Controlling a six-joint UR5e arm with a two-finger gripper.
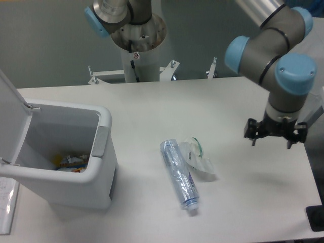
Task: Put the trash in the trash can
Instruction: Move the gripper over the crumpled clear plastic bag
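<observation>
Camera view from the fixed position looks down on a white table (233, 101) with the arm reaching in from the upper right. Its gripper (271, 137) hangs above the right side of the table, fingers pointing down and spread apart, holding nothing, well apart from the trash. A squashed clear plastic bottle (179, 173) lies flat near the middle of the table, its white cap toward the front edge and its bluish label showing along its length. Just beside it on the right, touching or nearly touching, sits the crumpled clear wrapper (198, 158) with a green edge at its upper end. Over on the left stands the white trash can (66, 152), its flip lid swung up and open and a grey tab on the rim facing the bottle. Some colourful scraps (71, 162) lie at the bottom of the bin.
</observation>
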